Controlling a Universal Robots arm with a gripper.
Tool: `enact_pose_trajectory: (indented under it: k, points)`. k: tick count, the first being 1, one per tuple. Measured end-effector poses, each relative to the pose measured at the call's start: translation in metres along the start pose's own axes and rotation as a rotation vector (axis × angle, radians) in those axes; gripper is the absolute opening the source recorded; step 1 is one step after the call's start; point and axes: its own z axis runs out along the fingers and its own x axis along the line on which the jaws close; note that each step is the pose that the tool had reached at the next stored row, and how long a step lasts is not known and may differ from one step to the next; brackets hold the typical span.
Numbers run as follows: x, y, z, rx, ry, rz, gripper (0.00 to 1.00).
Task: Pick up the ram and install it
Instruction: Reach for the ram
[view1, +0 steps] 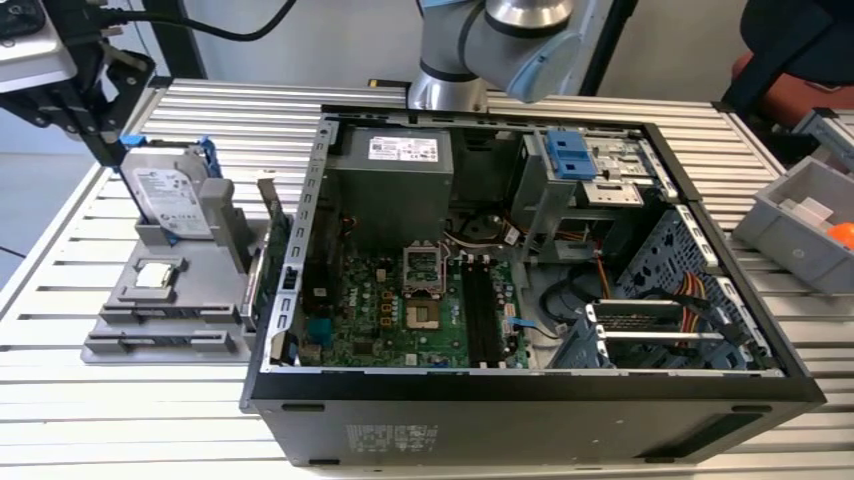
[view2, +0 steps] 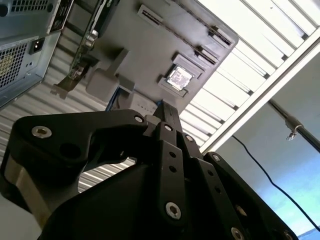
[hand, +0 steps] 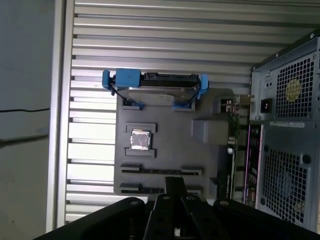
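You have one open computer case (view1: 534, 420) on the slatted table (view1: 227, 110). One grey tray (view1: 187, 295) sits beside it, at the exterior view's left. The tray carries one upright hard drive (view1: 171, 200), two slot rows and one processor chip (view1: 156, 275). Your gripper (hand: 174, 184) hangs over the tray, fingers drawn narrow, with nothing seen between them. The ram (hand: 142, 189) appears to be the one thin dark strip in the slot row nearest the fingertips, though this is not certain.
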Motion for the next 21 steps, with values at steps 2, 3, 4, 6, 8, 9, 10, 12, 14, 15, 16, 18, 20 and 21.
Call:
enact_pose_trajectory:
  k: [2, 3, 4, 6, 8, 9, 10, 12, 14, 15, 16, 18, 20, 21]
  points:
    - [0.0002, -0.0033, -0.0002, 0.0001, 0.0, 0.002, 0.0]
    - [0.0003, -0.0049, -0.0002, 0.0001, -0.0001, 0.003, 0.0]
    - [0.0003, -0.0066, -0.0003, 0.0001, -0.0001, 0.004, 0.0]
    - [0.0005, -0.0098, -0.0004, 0.0001, -0.0003, 0.006, 0.0]
    - [0.0007, -0.0132, -0.0005, 0.0001, -0.0003, 0.009, 0.0]
    - [0.0008, -0.0149, -0.0006, 0.0002, -0.0004, 0.01, 0.0]
    - [0.0009, -0.0166, -0.0007, 0.0002, -0.0005, 0.011, 0.0]
    - [0.0011, -0.0197, -0.0008, 0.0002, -0.0006, 0.013, 0.0]
    - [0.0013, -0.0228, -0.0008, 0.0002, -0.0008, 0.016, 0.0]
    - [0.0014, -0.0244, -0.0009, 0.0002, -0.0009, 0.017, 0.0]
    - [0.0015, -0.0259, -0.001, 0.0002, -0.0009, 0.018, 0.0]
    - [0.0017, -0.0292, -0.0011, 0.0002, -0.001, 0.021, 0.0]
    - [0.002, -0.0326, -0.0012, 0.0002, -0.0013, 0.024, 0.0]
    - [0.0022, -0.0344, -0.0014, 0.0003, -0.0012, 0.026, 0.0]
